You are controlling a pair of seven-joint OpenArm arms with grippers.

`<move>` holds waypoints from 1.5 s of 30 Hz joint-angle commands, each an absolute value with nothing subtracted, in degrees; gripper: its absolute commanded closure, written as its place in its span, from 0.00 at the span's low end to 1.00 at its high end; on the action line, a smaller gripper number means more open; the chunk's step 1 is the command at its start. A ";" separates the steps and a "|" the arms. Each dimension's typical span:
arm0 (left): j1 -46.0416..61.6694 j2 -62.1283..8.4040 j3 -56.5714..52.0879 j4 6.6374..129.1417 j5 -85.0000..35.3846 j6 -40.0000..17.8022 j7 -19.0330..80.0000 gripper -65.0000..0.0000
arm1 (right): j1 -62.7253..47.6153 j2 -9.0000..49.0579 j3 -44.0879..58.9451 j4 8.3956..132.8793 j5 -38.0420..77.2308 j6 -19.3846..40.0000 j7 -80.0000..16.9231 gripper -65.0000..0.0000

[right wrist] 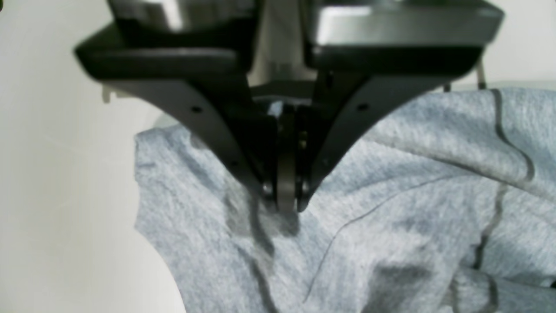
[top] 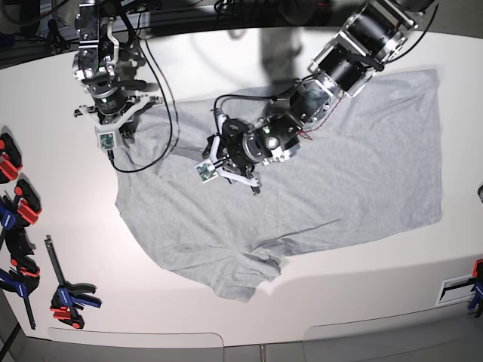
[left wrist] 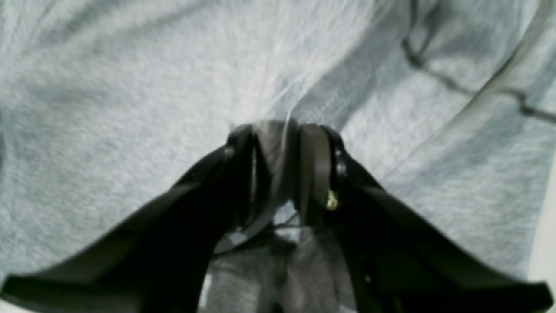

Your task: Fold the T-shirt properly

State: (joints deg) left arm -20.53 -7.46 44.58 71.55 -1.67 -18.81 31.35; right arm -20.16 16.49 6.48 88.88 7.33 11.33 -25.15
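The light grey T-shirt [top: 339, 173] lies spread on the white table [top: 75, 249], plain side up, rumpled along its left part. One sleeve [top: 241, 283] points toward the front edge. My left gripper [left wrist: 278, 130] sits low over the shirt's upper middle. Its fingers [left wrist: 315, 165] stand apart, open, with a raised ridge of cloth between them. My right gripper [right wrist: 284, 204] is at the shirt's far left corner. It is shut, pinching a pucker of the grey fabric [right wrist: 260, 243] at its tips. In the base view the left arm [top: 332, 68] reaches in from the top right and the right arm [top: 106, 83] from the top left.
Several red, blue and black clamps [top: 15, 196] lie along the table's left edge, with one more [top: 68, 298] nearer the front. Black cables [top: 155, 90] loop over the shirt's upper left. Another clamp [top: 475, 290] sits at the right edge.
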 commanded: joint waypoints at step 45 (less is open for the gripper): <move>-23.03 -12.69 44.23 79.70 6.26 3.40 30.76 1.00 | -20.86 16.67 6.42 93.78 6.13 11.16 -32.45 1.00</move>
